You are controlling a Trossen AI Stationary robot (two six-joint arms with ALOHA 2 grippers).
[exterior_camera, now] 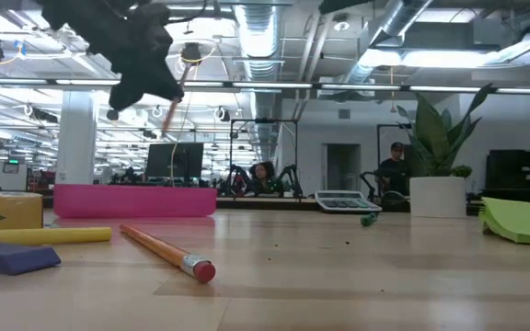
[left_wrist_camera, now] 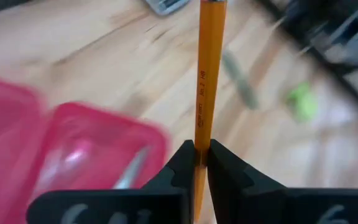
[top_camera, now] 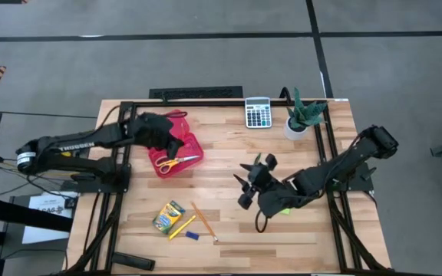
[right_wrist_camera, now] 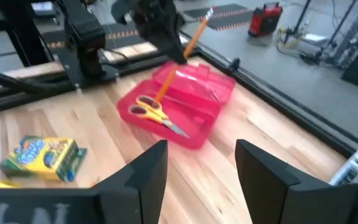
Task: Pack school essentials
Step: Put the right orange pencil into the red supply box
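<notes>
The left gripper (left_wrist_camera: 199,163) hangs above the open red case (top_camera: 176,149) at the bench's far left, jaws pinching an orange pencil (left_wrist_camera: 209,68) that tilts steeply, its lower end dipping toward the case and its upper end slanting up and away. Inside the case lies one pair of yellow-handled scissors (right_wrist_camera: 155,112), blades pointing out toward the middle of the bench. The second orange pencil (top_camera: 204,222) lies flat near the front, long axis diagonal, eraser end toward the front edge. Beside it sit one crayon box (top_camera: 168,216), one yellow marker (top_camera: 182,228) and one small blue eraser (top_camera: 192,236). The right gripper (right_wrist_camera: 197,171) hovers mid-bench, jaws spread and holding nothing, facing the case. One calculator (top_camera: 258,112) and one potted plant (top_camera: 304,115) stand at the far edge. The bench (top_camera: 229,245) is pale wood in a black frame; beyond it, an open office with exposed ceiling ducts.
</notes>
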